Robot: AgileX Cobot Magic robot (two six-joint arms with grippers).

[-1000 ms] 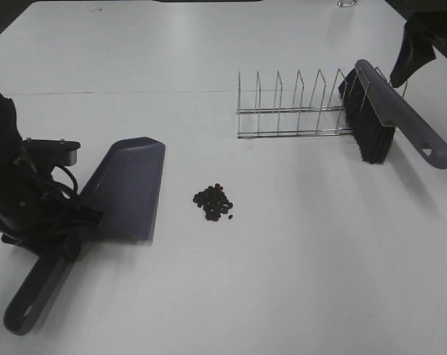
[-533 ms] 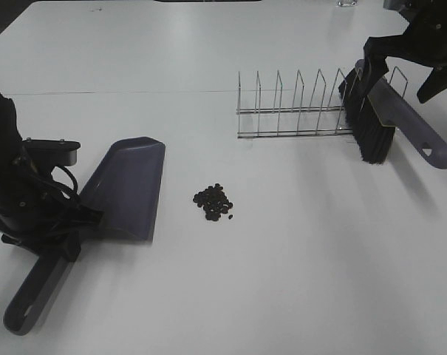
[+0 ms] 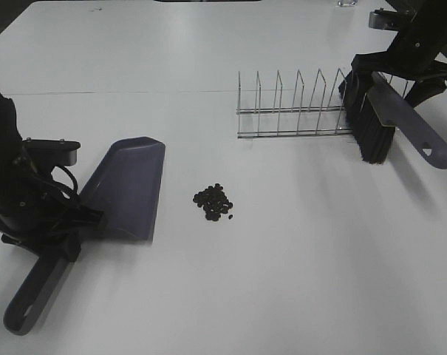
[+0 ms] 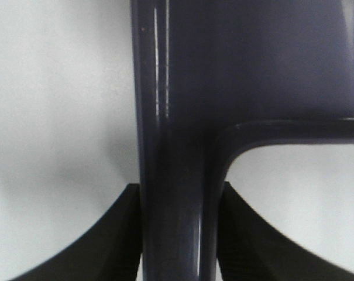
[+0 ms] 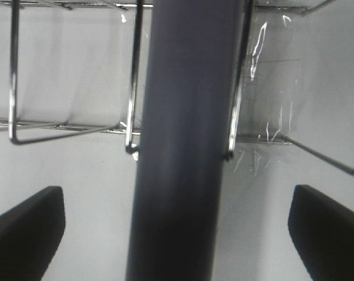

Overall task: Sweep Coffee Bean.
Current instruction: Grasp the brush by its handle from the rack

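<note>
The left claw [image 4: 179, 234] was closed on the handle of the dustpan [image 3: 127, 188], a purple-grey one, and in the left wrist view its dark fingers [image 4: 115, 246] pressed against both sides of that handle. The pan rested on the white counter [image 3: 282, 281] at the left side of the exterior view, with its handle pointing to the near left corner. The coffee bean [image 3: 214, 203] lay as one small dark heap on the counter, near the right edge of the pan but not touching it, about in the middle between the two arms. The right claw [image 3: 397, 74] was spread wide above the grey handle of the brush [image 3: 389, 118]; in the right wrist view its two fingers [image 5: 27, 234] stood well apart from the handle, one on each side, so it held nothing. The brush stood at the right end of a wire rack [image 3: 293, 107], the handle passing between the wires and the black bristles turned down to the counter.
</note>
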